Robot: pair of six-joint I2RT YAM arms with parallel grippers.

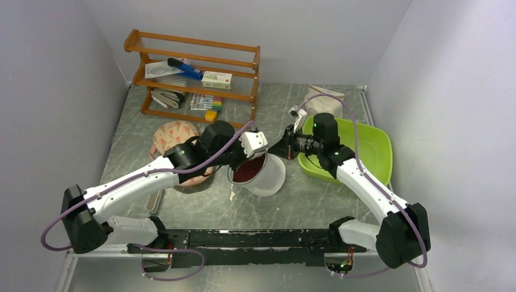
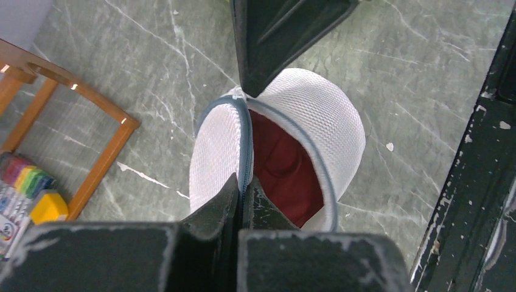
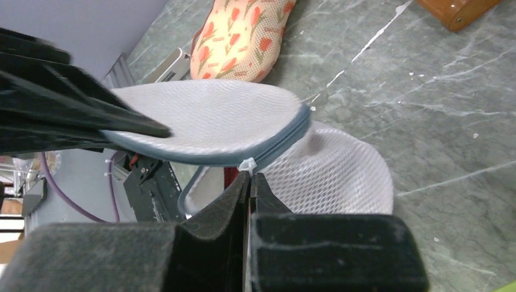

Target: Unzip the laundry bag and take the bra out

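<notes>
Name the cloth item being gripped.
The white mesh laundry bag, pinched by left end effector and right end effector; peach floral item, cream sack lie free.

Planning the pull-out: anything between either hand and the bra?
No cover: the bag gapes and the bra shows in the opening. But left hand and right hand are shut on its rim, neither free.

I see bare surface (image 1: 304,207) before the laundry bag (image 1: 271,176), but left gripper (image 2: 243,185) and right gripper (image 3: 251,179) crowd its opening.

White mesh laundry bag (image 2: 316,115), soft maroon cloth bra (image 2: 280,170), veined matt stone-look table (image 2: 414,73).
</notes>
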